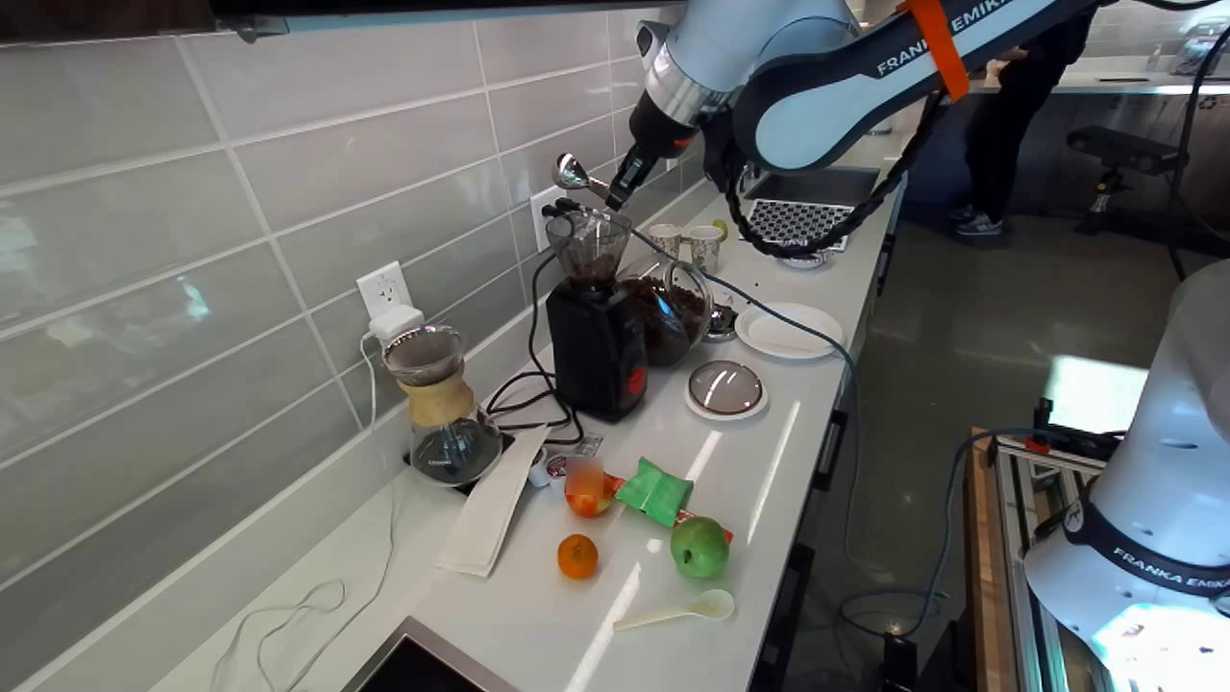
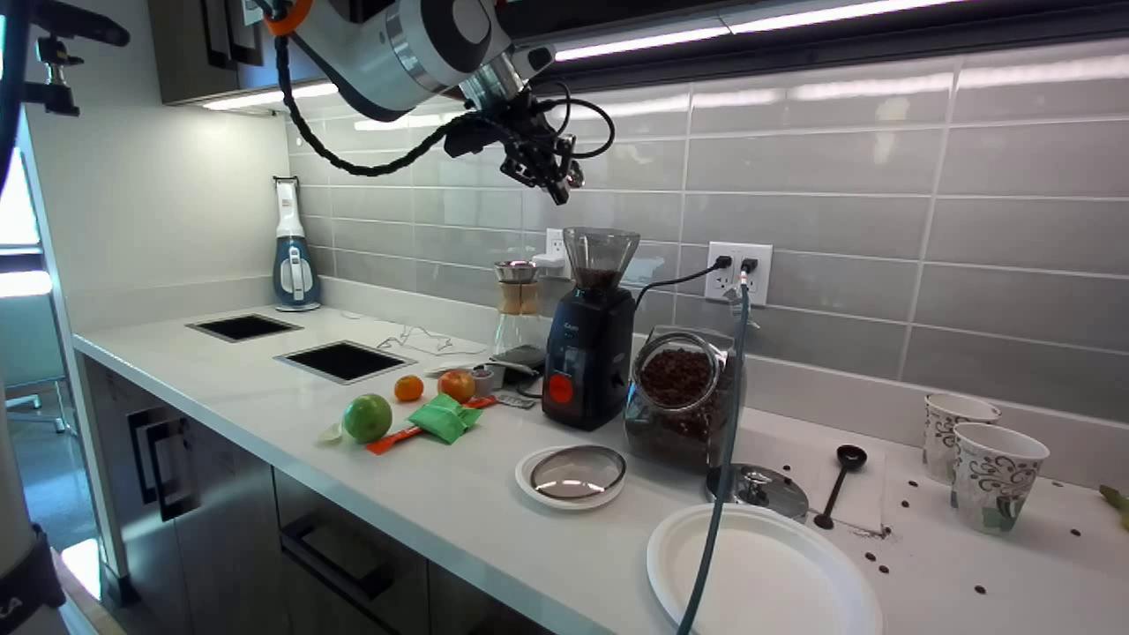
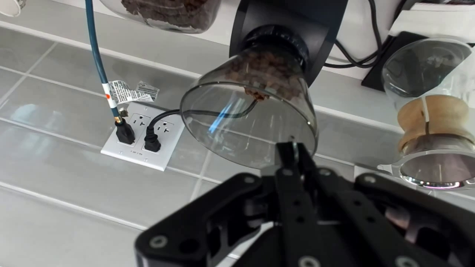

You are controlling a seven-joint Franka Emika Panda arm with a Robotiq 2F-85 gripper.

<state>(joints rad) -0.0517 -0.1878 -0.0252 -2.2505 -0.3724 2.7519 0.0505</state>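
Shiny metal scoop (image 1: 573, 174) in the gripper (image 1: 616, 199), jaws pinching its handle
Its long axis slants up from the jaws, rounded bowl outermost.

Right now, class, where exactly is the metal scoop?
In an exterior view, the metal scoop is held in the gripper, sticking out toward the picture's left, higher than the clear hopper of the black coffee grinder.
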